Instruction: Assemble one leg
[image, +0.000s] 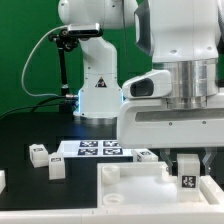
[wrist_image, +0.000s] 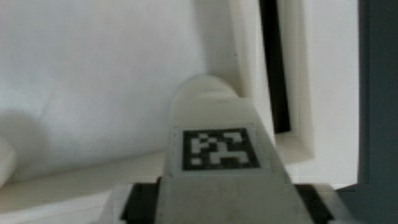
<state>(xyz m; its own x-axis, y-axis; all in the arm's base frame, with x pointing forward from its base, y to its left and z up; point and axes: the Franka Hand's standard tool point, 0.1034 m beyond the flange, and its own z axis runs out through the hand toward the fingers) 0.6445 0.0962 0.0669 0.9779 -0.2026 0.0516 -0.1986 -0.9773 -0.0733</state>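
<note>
End effector (image: 187, 168) pinching the leg (image: 188, 181), tag outward, low over the white panel (image: 130, 190) at the exterior view's right. The leg (wrist_image: 221, 140) extends straight out beyond the fingers (wrist_image: 150, 203); the panel's raised rim (wrist_image: 240, 50) lies just beyond. Loose legs (image: 57, 165) rest close together on the black worktop (image: 30, 125), beside the marker board (image: 95, 150).

**Off-task items on the black table**

Marker board (image: 92, 150) lies flat mid-table w/ several tags. Large white tray-like panel (image: 125, 195) sits at front, raised rims visible. Green backdrop (image: 25, 50) behind; black table (image: 40, 120) underneath.
</note>
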